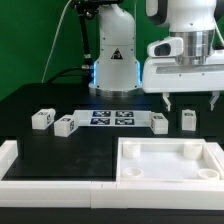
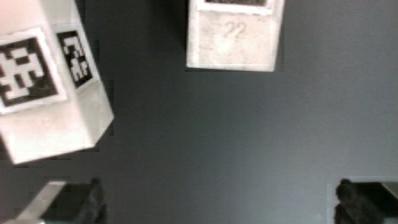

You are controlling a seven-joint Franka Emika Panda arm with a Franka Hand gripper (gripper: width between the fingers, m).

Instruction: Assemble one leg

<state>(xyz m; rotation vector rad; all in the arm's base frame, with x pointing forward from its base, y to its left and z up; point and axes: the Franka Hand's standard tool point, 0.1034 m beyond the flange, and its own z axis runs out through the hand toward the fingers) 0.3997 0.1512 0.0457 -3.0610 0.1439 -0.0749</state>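
Note:
Four small white legs with black-and-white tags lie on the black table: two at the exterior view's left (image 1: pixel 41 119) (image 1: pixel 65 125) and two at its right (image 1: pixel 160 122) (image 1: pixel 189 119). My gripper (image 1: pixel 193 101) hangs open and empty just above the right pair, its fingers apart on either side of the rightmost leg. In the wrist view, one tagged leg (image 2: pixel 50 85) and a second leg (image 2: pixel 237 35) lie ahead of the gripper (image 2: pixel 222 205). The dark fingertips (image 2: pixel 71 205) stand wide apart with only bare table between them.
The large white square tray-like part (image 1: pixel 135 165) with corner sockets lies at the front right. The marker board (image 1: pixel 110 118) lies between the leg pairs. A white L-shaped border (image 1: pixel 12 160) runs along the front and left. The robot base (image 1: pixel 115 65) stands behind.

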